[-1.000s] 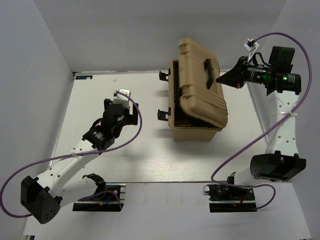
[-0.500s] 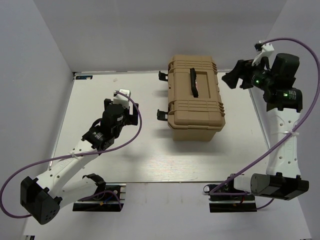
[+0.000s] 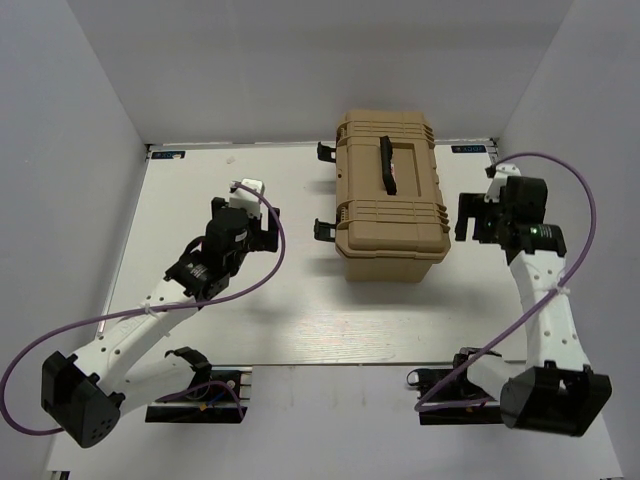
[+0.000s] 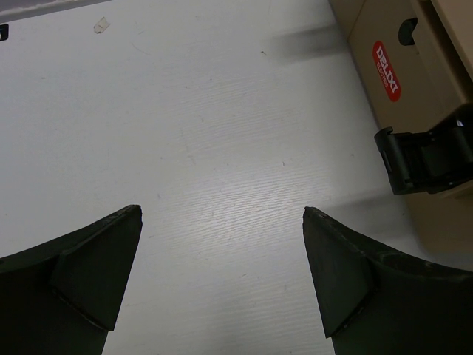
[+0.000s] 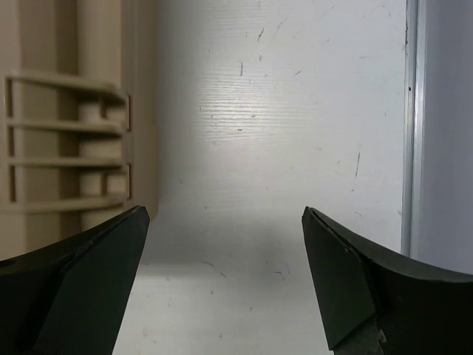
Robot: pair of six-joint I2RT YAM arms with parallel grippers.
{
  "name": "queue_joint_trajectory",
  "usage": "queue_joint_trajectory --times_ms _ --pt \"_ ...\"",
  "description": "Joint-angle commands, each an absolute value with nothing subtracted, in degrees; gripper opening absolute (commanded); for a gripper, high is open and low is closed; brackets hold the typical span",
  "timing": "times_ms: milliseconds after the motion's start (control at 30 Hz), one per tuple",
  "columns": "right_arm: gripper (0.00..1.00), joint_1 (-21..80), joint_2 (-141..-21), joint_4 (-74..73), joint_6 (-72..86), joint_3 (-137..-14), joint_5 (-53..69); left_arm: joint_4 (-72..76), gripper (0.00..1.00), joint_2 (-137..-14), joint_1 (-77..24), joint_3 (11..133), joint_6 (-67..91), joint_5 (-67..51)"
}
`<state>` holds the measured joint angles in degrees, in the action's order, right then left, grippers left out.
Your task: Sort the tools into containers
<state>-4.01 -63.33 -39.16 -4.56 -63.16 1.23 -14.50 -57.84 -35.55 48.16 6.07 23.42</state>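
Note:
No tools show in any view. A tan toolbox with a black carry handle stands at the back middle of the table, its lid down. My left gripper hovers open over bare table left of the toolbox, nothing between its fingers. My right gripper hangs open just right of the toolbox, over bare table, also with nothing in it.
Black latches stick out from the toolbox's left side; one latch lies close to my left gripper's right finger. The table's right edge and the wall run beside my right gripper.
The toolbox lid, raised a second ago, has dropped shut. My right gripper opened and came down beside the box. The left arm has not moved.

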Motion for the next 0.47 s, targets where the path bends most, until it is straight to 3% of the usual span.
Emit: queue_joint_trajectory --times_ms 0,433 --pt "0.9 -4.04 -57.15 -33.41 -5.19 -58.73 -0.62 -13.71 1.0 -57.92 -35.33 47.64 6.5 22.32" --pt "0.9 -4.04 -47.55 -29.97 -4.48 -46.41 3.25 -13.71 1.0 -59.15 -35.33 48.16 7.03 16.53"
